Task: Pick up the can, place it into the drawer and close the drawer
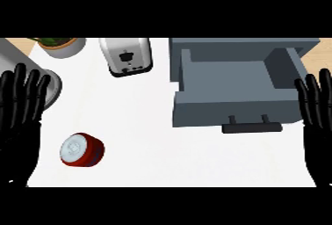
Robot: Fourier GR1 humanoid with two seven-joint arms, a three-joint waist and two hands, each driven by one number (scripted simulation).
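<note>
A: Head view. How are the two hands posed?

B: The black left hand (23, 110) is seen at the view's left edge, fingers straight, spread apart and pointed away from the robot; nothing is held. The black right hand (315, 110) is shown at the right edge in the same pose, fingers straight and apart, just beside the right wall of the drawer. Both are resting.

A: Where is the task's object found?

B: The short red can with a white top (81, 150) is seen upright on the white counter top (162, 154), near the left hand but apart from it, and well apart from the drawer.

A: And the drawer?

B: The grey box-shaped drawer (224, 112) is shown pulled open, its dark bar handle (252, 127) turned toward the robot.

A: What else is shown?

B: A silver toaster with a black slot panel (127, 56) stands left of the drawer. A potted green plant (59, 44) is placed at the upper left corner.
</note>
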